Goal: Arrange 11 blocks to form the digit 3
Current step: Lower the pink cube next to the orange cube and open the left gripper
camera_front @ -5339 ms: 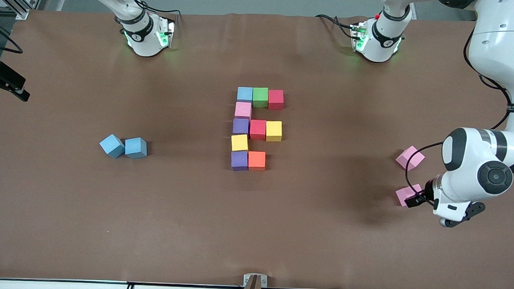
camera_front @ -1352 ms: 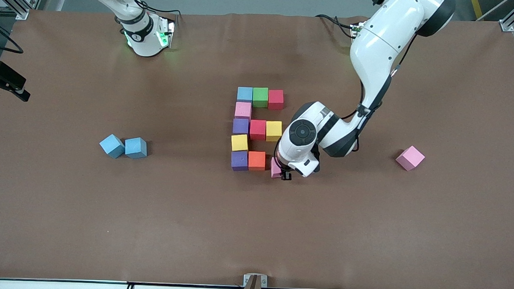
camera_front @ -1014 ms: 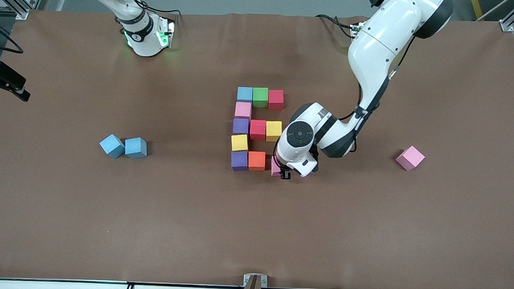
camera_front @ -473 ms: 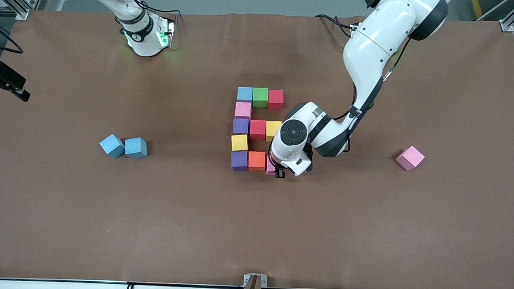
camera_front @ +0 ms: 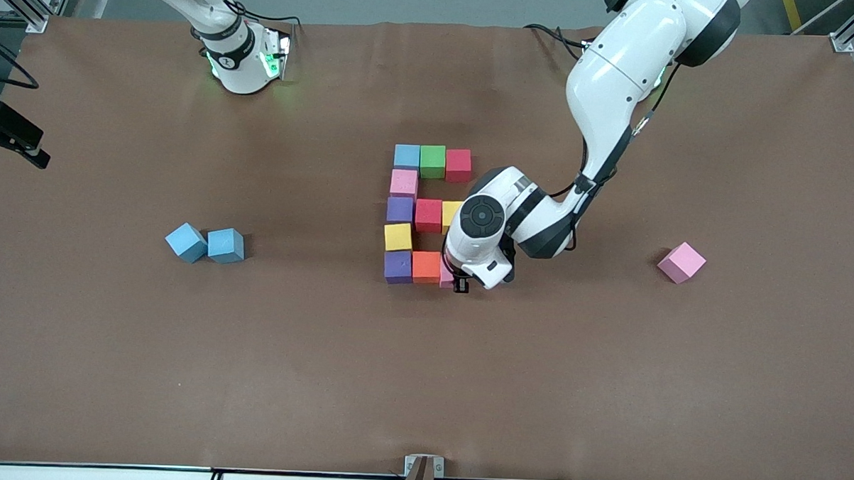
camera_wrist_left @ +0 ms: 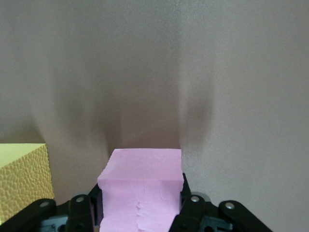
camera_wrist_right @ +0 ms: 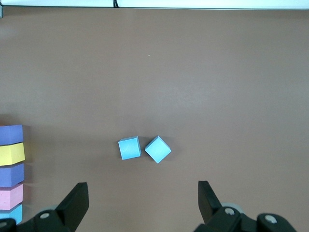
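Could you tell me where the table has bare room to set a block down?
Bare patches: between the two blue blocks and the digit, and between the left pincer and the loose pink block. It is crowded around the digit, where that pincer holds a pink block.

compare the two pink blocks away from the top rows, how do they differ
The held pink block is clamped in the left gripper beside the orange block; the loose pink block sits alone toward the left arm's end. The held one lines up with the digit; the loose one sits turned. Both look alike in colour and size.

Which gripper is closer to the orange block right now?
Left. The left gripper, shut on a pink block, sits right beside the orange block; the right gripper waits open, high above the two blue blocks.
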You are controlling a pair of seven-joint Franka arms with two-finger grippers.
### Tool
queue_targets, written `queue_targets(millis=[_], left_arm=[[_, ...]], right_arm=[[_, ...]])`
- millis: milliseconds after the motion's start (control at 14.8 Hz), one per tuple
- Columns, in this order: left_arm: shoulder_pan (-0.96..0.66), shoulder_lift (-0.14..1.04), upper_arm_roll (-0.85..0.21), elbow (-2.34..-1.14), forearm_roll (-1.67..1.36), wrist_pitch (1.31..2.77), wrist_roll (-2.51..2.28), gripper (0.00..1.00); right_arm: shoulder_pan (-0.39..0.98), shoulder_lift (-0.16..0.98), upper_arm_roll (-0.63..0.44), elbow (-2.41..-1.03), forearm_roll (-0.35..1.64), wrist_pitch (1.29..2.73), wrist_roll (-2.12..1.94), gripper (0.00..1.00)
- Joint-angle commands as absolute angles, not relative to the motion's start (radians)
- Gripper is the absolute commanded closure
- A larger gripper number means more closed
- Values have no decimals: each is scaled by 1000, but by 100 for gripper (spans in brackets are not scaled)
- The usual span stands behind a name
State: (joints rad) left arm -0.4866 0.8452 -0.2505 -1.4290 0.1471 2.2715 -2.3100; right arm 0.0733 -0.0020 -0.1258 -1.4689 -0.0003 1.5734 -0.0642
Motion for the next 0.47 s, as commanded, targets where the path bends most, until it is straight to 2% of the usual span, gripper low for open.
queue_targets(millis=[0, 135, 405], left_arm=[[-503, 876, -239, -1396, 143, 2258, -2284, 31], [-502, 874, -239, -1396, 144, 2260, -2283, 0], [-502, 855, -239, -1394, 152, 2256, -2251, 0]], right_arm=[[77, 2, -124, -1459, -6, 1574, -51, 0], [77, 2, -124, -1457, -6, 1574, -51, 0], [77, 2, -124, -1457, -6, 1574, -51, 0]])
